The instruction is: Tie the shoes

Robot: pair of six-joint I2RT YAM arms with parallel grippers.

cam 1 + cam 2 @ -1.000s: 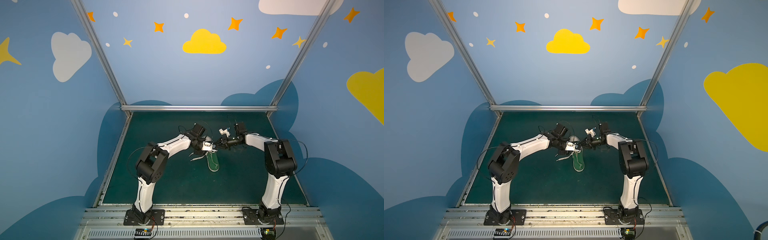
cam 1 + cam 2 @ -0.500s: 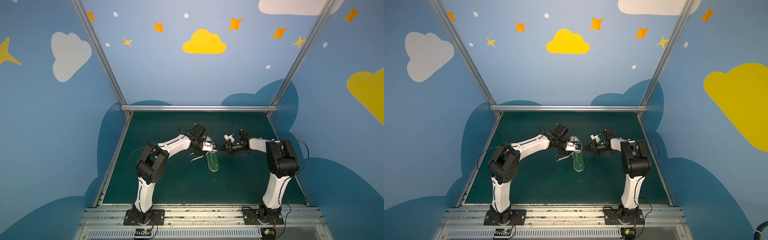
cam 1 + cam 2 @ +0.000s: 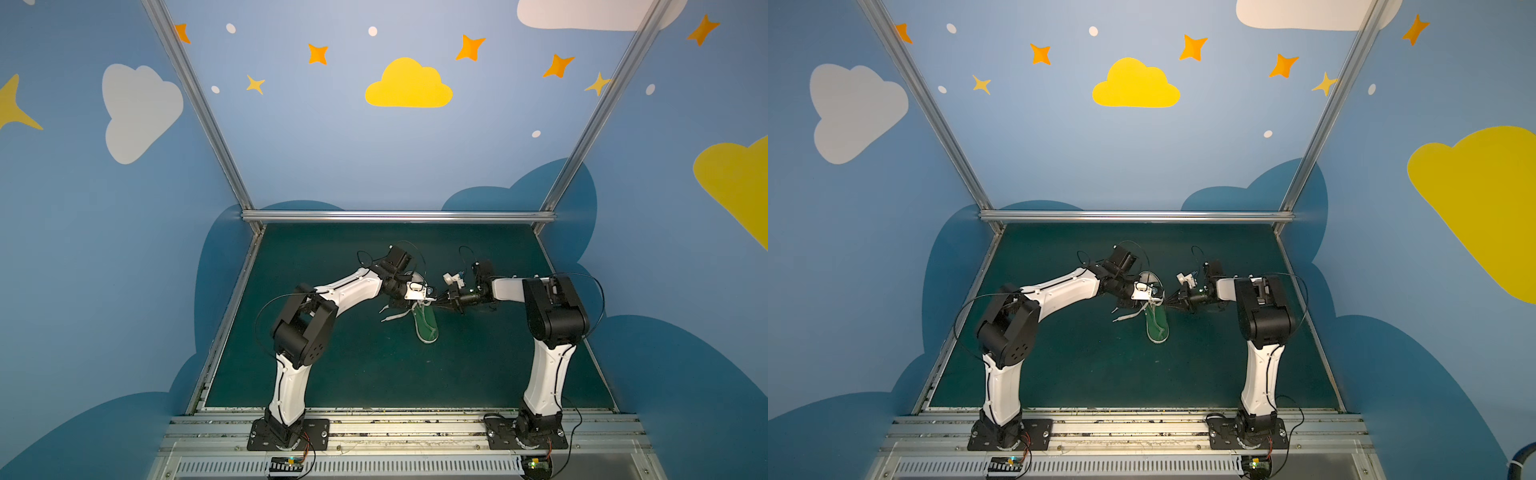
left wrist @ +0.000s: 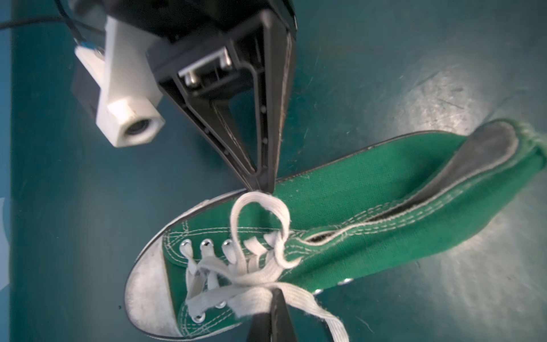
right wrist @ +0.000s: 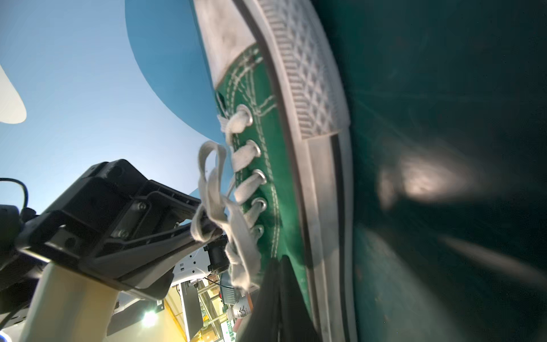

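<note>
Top views, both, show the dark green surface (image 3: 332,374) with two arms (image 3: 345,291) bent inward so that their grippers meet at mid-frame. The convergence is judged deliberate: each arm works one side of the knot.

The shoe (image 3: 427,326) rests on its sole at the centre of the surface, directly between the grippers, toe toward the upper edge of the frame.

In the left wrist view the right gripper (image 4: 262,188) enters from the upper centre. Its jaws are together beside the crown of a raised loop (image 4: 260,204). The left gripper (image 4: 273,293) rises from the lower edge, jaws likewise together and clamped where the laces (image 4: 254,275) cross over the tongue, judged to hold tension there. One free lace end (image 3: 390,318) trails on the surface left of the shoe. The knot is judged unfinished.

Condition of the shoe:
- The upper is green canvas with white stitching, and it is collapsed flat at the heel.
- Grey lining (image 4: 488,154) is exposed.
- The white toe cap (image 4: 148,284) is scuffed grey.
- The metal eyelets (image 4: 206,244) are intact.
- The laces are flat, white and slightly frayed.
</note>
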